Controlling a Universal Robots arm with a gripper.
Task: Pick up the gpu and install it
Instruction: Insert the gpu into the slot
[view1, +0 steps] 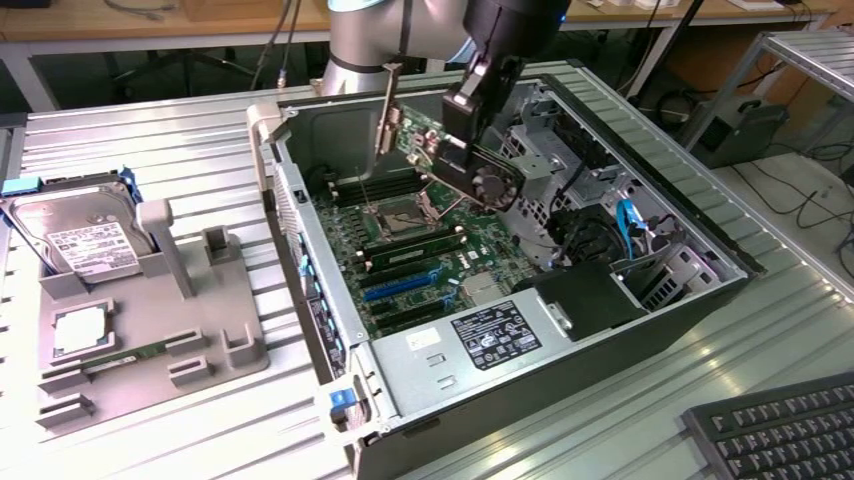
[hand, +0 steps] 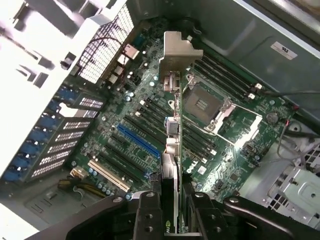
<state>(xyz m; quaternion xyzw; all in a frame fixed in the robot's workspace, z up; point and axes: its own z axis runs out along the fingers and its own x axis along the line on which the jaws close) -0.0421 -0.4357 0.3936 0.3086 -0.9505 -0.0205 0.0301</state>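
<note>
The pickup is done and the install is in hand. The gpu (view1: 424, 138) hangs in the upper middle of the exterior view, inside the open case (view1: 315, 270) and clear above the board (view1: 447, 262). The card stands on edge, its bracket (view1: 388, 108) toward the upper left of that frame, near the case's rear wall. It is not yet seated. In the wrist view the gpu (hand: 173, 150) runs edge-on above the slots, with the bracket (hand: 177, 50) at its far end and the blue slot (hand: 136, 141) just beside its line.

Seating would call for the card's lower edge brought square over a slot and the bracket lined up with a rear opening, then a straight push down. From this angle I cannot tell which slot it hangs over.

The gripper (view1: 454, 148) is clamped on the gpu — fingers (hand: 148, 216) nearly together, one on each face of the thin card.
</note>
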